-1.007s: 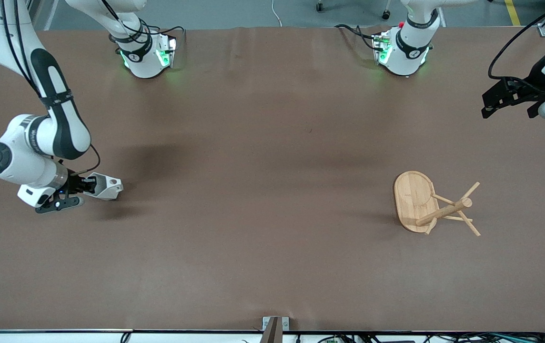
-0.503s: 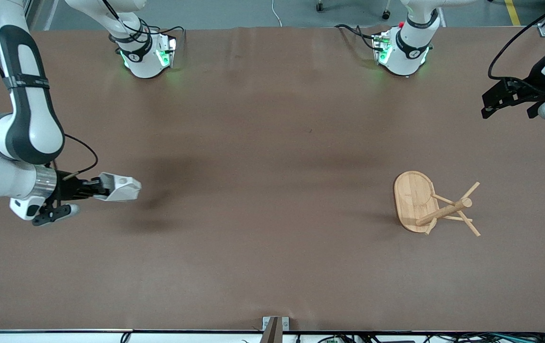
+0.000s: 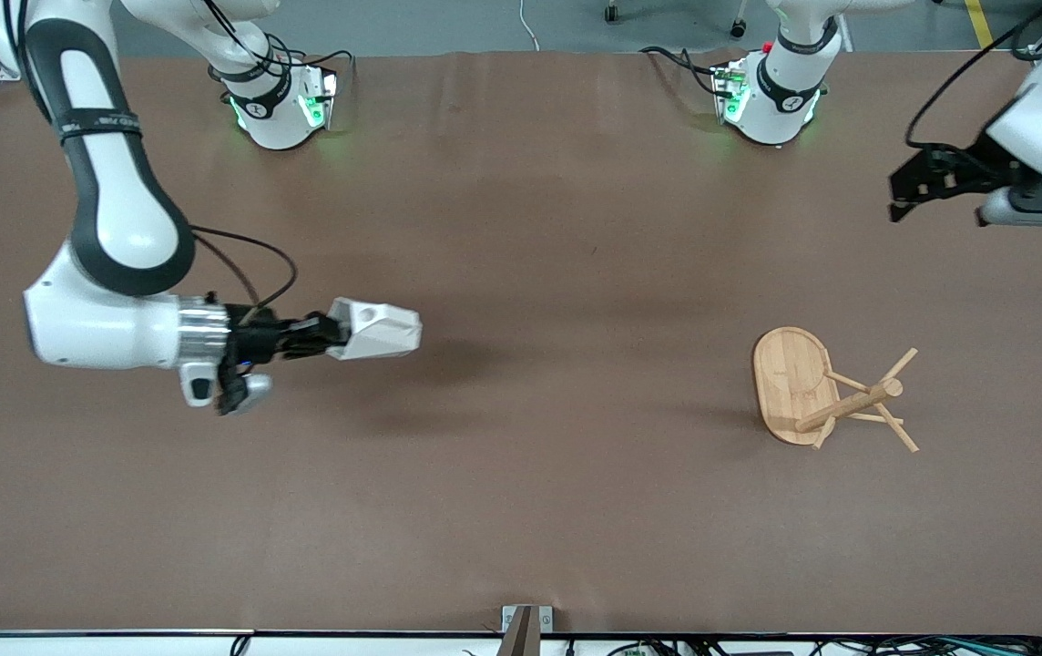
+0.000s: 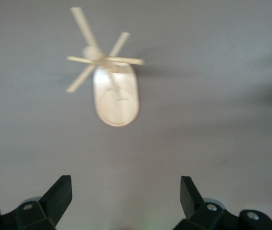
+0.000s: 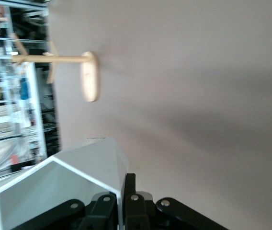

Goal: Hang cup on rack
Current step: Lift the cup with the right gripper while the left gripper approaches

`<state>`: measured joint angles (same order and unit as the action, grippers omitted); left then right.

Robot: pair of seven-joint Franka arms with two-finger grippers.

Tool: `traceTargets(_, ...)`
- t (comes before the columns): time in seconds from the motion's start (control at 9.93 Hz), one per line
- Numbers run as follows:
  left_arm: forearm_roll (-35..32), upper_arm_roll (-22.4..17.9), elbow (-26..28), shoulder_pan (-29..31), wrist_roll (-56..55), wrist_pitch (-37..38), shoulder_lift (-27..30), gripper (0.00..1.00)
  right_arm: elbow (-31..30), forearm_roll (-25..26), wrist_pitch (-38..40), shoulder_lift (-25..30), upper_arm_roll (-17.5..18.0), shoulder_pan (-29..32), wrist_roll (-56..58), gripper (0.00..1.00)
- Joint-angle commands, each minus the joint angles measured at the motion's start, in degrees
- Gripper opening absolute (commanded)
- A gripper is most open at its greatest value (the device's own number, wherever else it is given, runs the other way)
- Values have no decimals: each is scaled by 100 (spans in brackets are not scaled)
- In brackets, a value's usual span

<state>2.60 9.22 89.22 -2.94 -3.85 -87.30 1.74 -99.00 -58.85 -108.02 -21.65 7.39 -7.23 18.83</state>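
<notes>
Since 0.5 s ago, right gripper (image 3: pixel 325 337) has carried the white faceted cup (image 3: pixel 375 329) from the right-arm edge toward table centre, clamped on its wall, airborne. Bamboo mug rack (image 3: pixel 826 392) upright toward the left-arm edge. Left gripper (image 3: pixel 904 187) spread apart, over that edge. No legible writing.

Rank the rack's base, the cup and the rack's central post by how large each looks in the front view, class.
1. Rack's base, the broad oval.
2. Cup, held in the right hand above the table; being raised nearer the camera may enlarge it.
3. Central post, the thinnest.
</notes>
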Motion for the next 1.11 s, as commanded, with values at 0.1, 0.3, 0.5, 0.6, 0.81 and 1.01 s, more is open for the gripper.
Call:
traceTargets(0.1,293,212,-27,-969,78,73,-244,100,-58,-1869,9,-110,-1,-733,-169,0)
traceTargets(0.3,696,256,-54,-1698,78,-250,-437,100,-76,-2637,53,-172,8,-1103,-178,0)
traceTargets(0.5,768,256,-54,-2280,234,-795,-578,100,-85,-2937,53,-190,200,-1228,-212,0)
traceTargets(0.6,785,256,-45,-2421,645,-1015,-613,100,-128,-3183,53,-190,254,-1245,-187,0)
traceTargets(0.81,961,396,-28,-2440,1349,-1445,-710,100,-155,-3203,44,-199,298,-1272,-169,0)
traceTargets(1.01,1066,432,-10,-2379,2270,-1947,-832,99,-173,-3203,45,-190,324,-1272,-178,0)
